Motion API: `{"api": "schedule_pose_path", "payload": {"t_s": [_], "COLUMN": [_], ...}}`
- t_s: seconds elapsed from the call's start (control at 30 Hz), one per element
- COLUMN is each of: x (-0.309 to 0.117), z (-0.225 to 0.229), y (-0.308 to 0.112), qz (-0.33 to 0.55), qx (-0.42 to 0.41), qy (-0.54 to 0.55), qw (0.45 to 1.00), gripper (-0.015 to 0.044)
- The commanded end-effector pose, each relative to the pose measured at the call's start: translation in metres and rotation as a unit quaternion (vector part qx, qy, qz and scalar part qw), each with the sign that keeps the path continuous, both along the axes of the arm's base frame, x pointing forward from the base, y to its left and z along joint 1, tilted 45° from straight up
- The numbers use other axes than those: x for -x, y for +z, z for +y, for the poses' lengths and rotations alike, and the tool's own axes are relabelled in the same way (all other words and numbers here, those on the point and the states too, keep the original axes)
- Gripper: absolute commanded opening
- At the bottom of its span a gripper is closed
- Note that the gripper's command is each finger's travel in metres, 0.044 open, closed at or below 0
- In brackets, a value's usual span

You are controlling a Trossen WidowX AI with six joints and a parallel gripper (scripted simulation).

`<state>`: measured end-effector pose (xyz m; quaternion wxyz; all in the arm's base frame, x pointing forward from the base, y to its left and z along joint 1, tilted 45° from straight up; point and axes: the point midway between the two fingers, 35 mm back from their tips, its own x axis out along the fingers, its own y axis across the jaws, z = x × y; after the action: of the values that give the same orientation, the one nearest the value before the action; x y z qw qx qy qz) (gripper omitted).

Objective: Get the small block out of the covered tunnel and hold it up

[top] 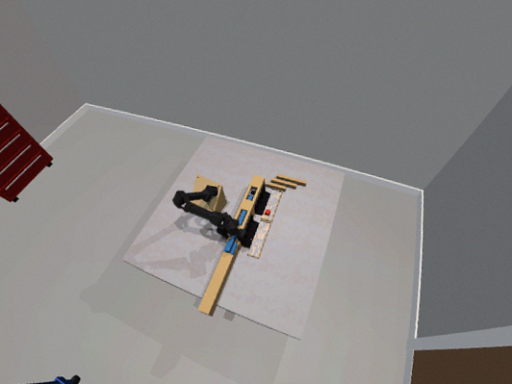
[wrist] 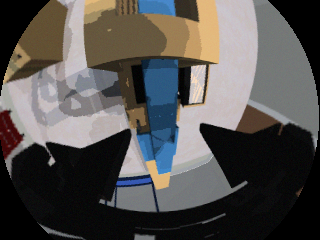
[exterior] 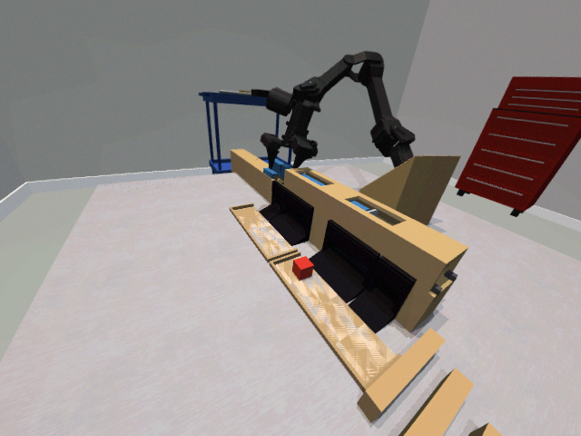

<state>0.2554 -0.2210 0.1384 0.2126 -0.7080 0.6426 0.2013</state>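
Note:
The wooden tunnel stands with blue cage parts showing through its two top openings. The blue handle sticks out of its far end in the exterior view. A small red block sits outside the tunnel, on the shallow tray along its side. My gripper is open and empty, pointing down at the handle, with one finger toward each side of it. How far the tips are above or beside it is unclear.
A wooden beam runs on from the tunnel's handle end. Black flaps hang on the tunnel's side. Several wooden rods lie past the other end. A wooden wedge-shaped box stands near the arm's base.

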Motion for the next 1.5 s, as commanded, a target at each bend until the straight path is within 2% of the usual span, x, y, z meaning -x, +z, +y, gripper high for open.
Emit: {"api": "schedule_pose_path", "payload": {"t_s": [0.0,0.17,0.63,0.77,0.83,1.47], "x": [0.002,0.003,0.001,0.001,0.001,0.001], "z": [-0.005,-0.010,-0.007,-0.007,-0.006,0.032], "y": [-0.007,-0.012,-0.006,-0.006,-0.008,-0.054], "qz": [0.004,0.004,0.000,0.000,0.000,0.003], "qx": [-0.001,-0.001,0.001,0.001,0.000,-0.005], "qy": [0.002,0.002,0.000,0.000,0.000,0.000], "qw": [1.000,1.000,1.000,1.000,1.000,1.000], "gripper": [0.0440,0.0440,0.0072,0.0046,0.0000,0.0000]}}
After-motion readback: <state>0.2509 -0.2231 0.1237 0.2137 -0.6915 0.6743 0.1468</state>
